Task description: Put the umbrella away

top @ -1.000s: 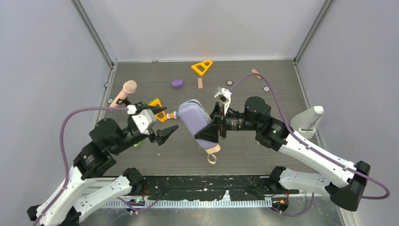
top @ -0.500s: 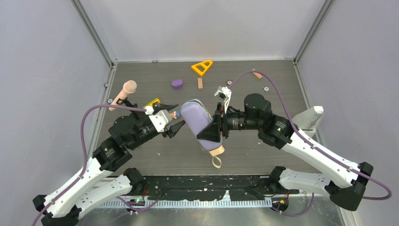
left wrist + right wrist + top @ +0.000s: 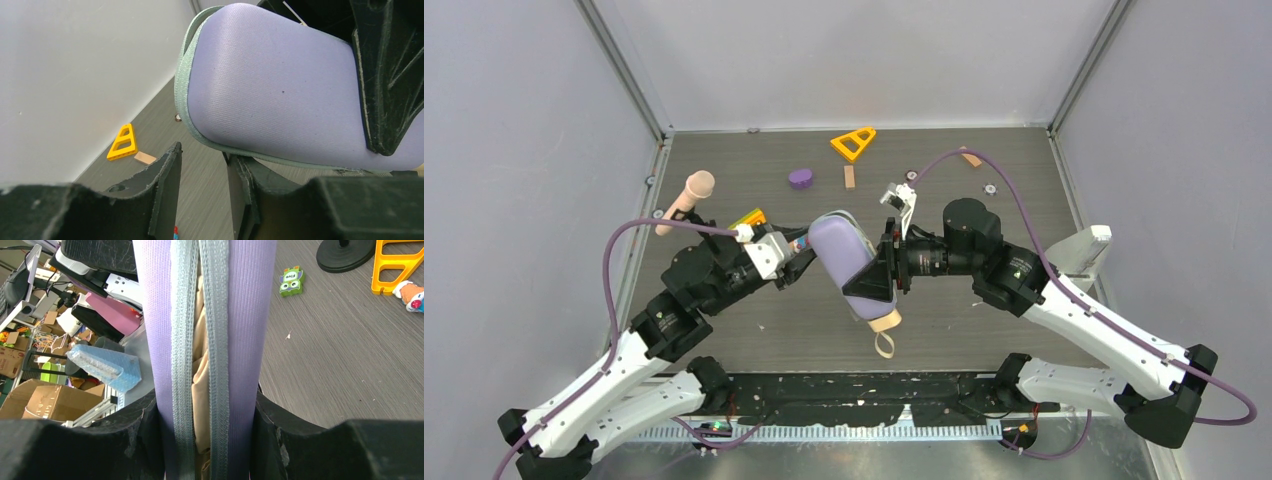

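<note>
The right gripper [image 3: 871, 272] is clamping the lavender case [image 3: 839, 245] around the beige umbrella [image 3: 200, 405], while the left gripper [image 3: 202, 160], jaws slightly parted, is hovering just beside its 10 o'clock end, microphone [image 3: 689, 195] beyond.

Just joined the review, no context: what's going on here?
The right gripper is clamped around a lavender zip case. The beige umbrella is folded inside, its fabric showing through the unzipped seam and its tan handle poking out the near end. The left gripper sits at the case's far end, jaws apart, gripping nothing visible.
</note>
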